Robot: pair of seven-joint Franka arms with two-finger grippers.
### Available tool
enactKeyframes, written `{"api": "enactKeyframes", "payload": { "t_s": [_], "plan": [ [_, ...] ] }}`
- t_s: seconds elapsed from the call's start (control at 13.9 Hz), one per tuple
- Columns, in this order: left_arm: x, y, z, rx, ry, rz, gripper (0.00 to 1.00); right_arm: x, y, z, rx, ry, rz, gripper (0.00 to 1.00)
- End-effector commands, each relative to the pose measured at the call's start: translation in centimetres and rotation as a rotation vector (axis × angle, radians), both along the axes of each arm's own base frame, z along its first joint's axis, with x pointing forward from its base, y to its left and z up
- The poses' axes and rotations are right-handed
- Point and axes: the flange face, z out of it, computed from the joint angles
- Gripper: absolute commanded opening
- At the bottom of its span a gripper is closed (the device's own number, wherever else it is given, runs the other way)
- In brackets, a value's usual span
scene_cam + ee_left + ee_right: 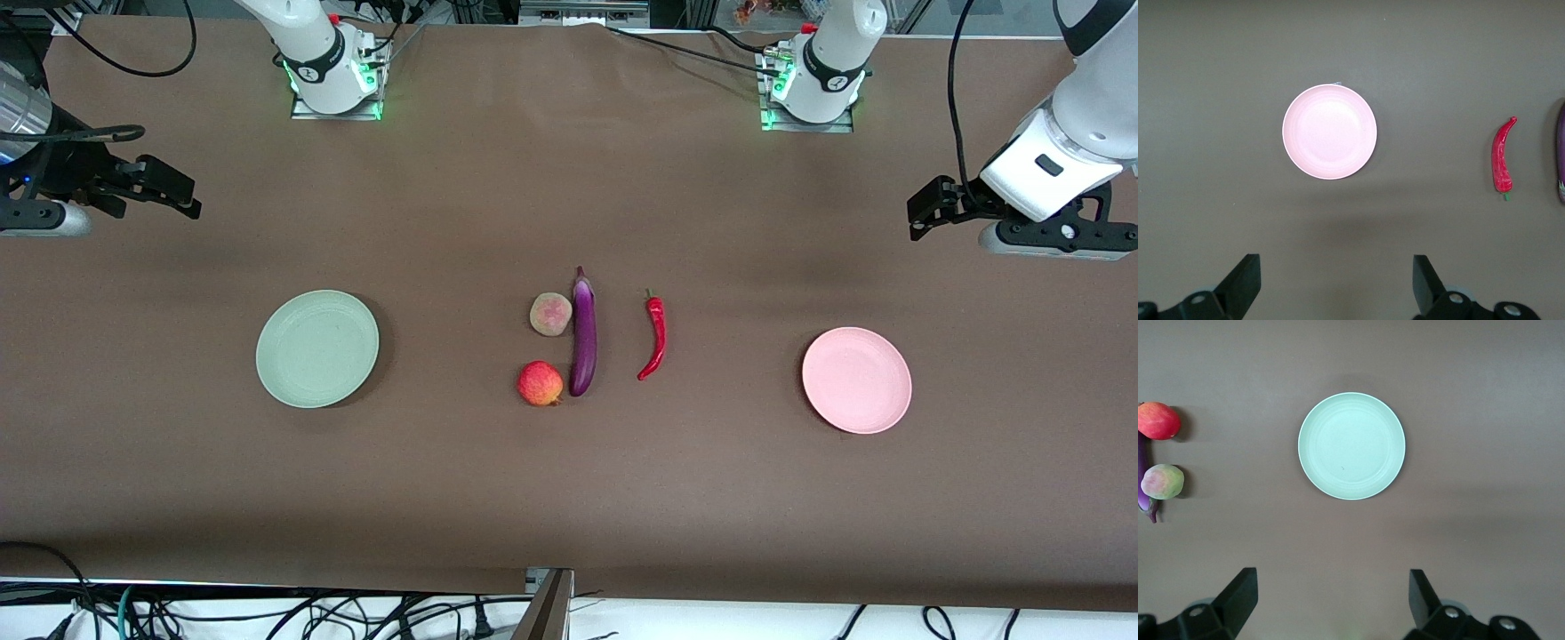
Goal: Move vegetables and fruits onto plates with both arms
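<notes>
**Pre-grasp hazards**

My left gripper (pixel 1335 283) and right gripper (pixel 1331 600) hover wide open, empty. Eggplant (pixel 583 336) touches peach (pixel 550 314) and apple (pixel 540 383); chili (pixel 654 336) lies apart, all between the plates. Fruit may roll if nudged.

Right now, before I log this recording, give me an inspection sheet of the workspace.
Surface: brown table cover, flat.
Plates: green plate toward the right arm's end, pink plate toward the left arm's end; both empty.
Produce: peach, apple, eggplant and chili pepper lie between the plates. Peach and apple beside the eggplant; chili apart from it.
Clutter: nothing seen.
End effectors: left end effector open, over bare table near the pink plate; right end effector open, near the green plate. Both empty.
Cables: black cables along the table edge nearest the camera.
Surroundings: two arm bases at the table's edge.
</notes>
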Motion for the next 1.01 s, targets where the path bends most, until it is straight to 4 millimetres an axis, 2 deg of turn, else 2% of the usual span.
{"api": "enactKeyframes", "payload": {
  "t_s": [0.0, 0.36, 0.43, 0.5, 0.65, 0.72, 0.86, 0.93],
  "plan": [
    [0.2, 0.1, 0.5, -0.006, -0.001, -0.003, 1.0, -0.3, -0.3, 0.1, -0.014, -0.006, 0.005, 1.0],
    [0.2, 0.2, 0.5, -0.006, 0.0, -0.001, 1.0, -0.2, 0.5, 0.1, -0.023, -0.01, 0.029, 1.0],
    [0.2, 0.2, 0.5, -0.006, 0.0, -0.001, 1.0, 0.0, 1.3, -0.7, -0.023, 0.006, 0.032, 1.0],
    [0.2, 0.2, 0.5, -0.006, 0.0, -0.001, 1.0, 0.4, 3.1, -1.8, -0.024, 0.024, 0.058, 1.0],
    [0.2, 0.2, 0.5, -0.006, 0.0, -0.001, 1.0, 2.3, 7.1, -6.0, -0.035, 0.066, 0.077, 1.0],
    [0.2, 0.2, 0.5, -0.006, 0.0, 0.0, 1.0, 4.1, 8.8, -8.1, -0.037, 0.056, 0.019, 1.0],
    [0.2, 0.0, 0.4, -0.006, 0.002, -0.003, 1.0, 6.7, 15.8, -13.9, -0.038, 0.06, -0.06, 1.0],
    [0.2, 0.0, 0.4, -0.006, 0.002, -0.004, 1.0, 8.3, 18.7, -17.1, -0.028, 0.039, -0.122, 1.0]
  ]
}}
